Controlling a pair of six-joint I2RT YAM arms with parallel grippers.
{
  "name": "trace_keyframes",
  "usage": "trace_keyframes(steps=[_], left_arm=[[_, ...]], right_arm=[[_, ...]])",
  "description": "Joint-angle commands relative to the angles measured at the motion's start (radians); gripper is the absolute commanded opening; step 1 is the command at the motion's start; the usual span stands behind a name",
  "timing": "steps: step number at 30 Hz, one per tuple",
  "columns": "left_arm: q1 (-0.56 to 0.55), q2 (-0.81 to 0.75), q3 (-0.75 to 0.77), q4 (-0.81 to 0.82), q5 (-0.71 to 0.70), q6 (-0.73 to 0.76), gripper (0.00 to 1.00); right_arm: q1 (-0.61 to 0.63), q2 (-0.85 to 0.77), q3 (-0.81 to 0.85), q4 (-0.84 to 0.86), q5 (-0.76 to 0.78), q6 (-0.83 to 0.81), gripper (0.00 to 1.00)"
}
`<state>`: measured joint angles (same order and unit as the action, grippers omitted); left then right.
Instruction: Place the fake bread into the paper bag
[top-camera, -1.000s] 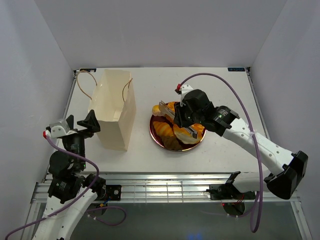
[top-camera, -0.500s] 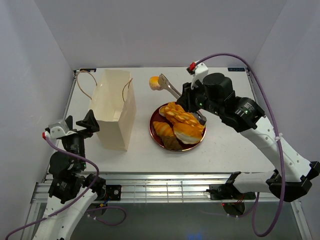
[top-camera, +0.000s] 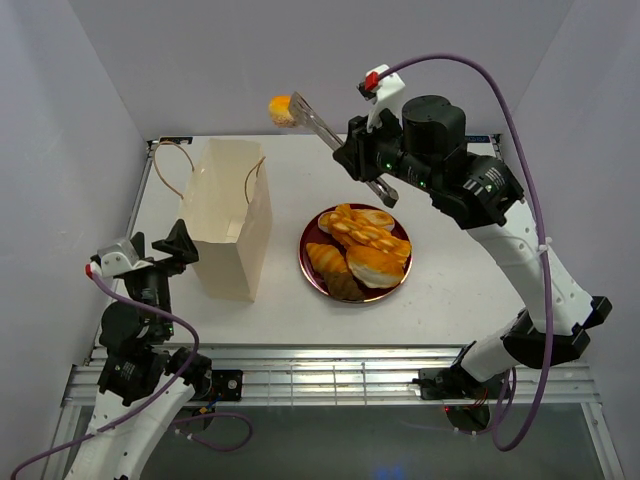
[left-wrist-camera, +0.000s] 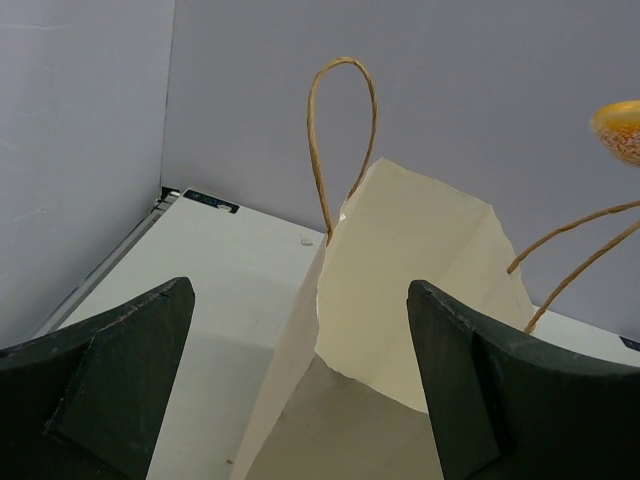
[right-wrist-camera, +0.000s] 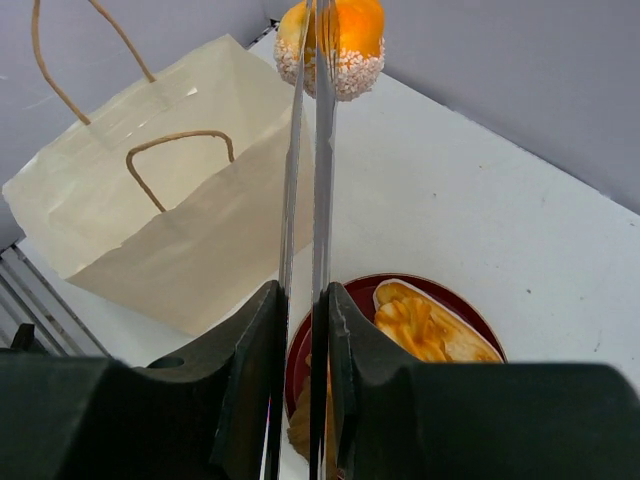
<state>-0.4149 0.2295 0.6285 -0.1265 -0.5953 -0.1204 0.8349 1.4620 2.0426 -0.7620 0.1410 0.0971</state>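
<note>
Bread for this job sits in two places, taken here from the near edge outward. Closest in, the left gripper (top-camera: 162, 250) hangs high by the table's near left corner with its two dark fingers (left-wrist-camera: 110, 380) spread wide and nothing between them; its camera looks straight at the paper bag (top-camera: 228, 220). The bag stands upright just beyond it on the left half of the white table (top-camera: 450, 290), its mouth open at the top and its brown cord handles (left-wrist-camera: 340, 130) sticking up.

To the right of the bag, apart from it, is a dark red round plate (top-camera: 303, 262) heaped with glossy golden rolls and croissants (top-camera: 375, 265), lying against one another.

Farther back and high above the table, the right gripper (right-wrist-camera: 302, 295) is pressed together on a pair of thin metal tongs (top-camera: 330, 135), squeezing their two blades almost flat against each other. The tongs slant up and to the left, and their tips pinch a small round roll (top-camera: 281, 110) with an orange top and a pale speckled band. That roll is in the air, above the level of the bag's rim and on its plate side, touching nothing but the tongs.
</note>
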Motion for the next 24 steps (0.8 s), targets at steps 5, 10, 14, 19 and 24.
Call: trace_keyframes(steps=[5,10,14,19,24], left_arm=[[-0.004,0.022,-0.012,0.016,-0.006,0.004,0.98],[-0.004,0.025,-0.013,0.018,0.002,0.004,0.98],[-0.004,0.027,-0.013,0.018,0.005,0.002,0.98],[-0.004,0.03,-0.016,0.022,0.011,0.001,0.98],[-0.007,0.033,-0.015,0.021,0.015,0.002,0.98]], right_arm=[[0.03,0.055,0.091,0.099,-0.13,-0.036,0.29],[0.058,0.07,0.067,0.147,-0.193,-0.04,0.3],[0.084,0.083,0.025,0.174,-0.187,-0.042,0.31],[0.098,0.107,-0.001,0.184,-0.184,-0.043,0.32],[0.104,0.115,-0.042,0.228,-0.193,-0.028,0.45]])
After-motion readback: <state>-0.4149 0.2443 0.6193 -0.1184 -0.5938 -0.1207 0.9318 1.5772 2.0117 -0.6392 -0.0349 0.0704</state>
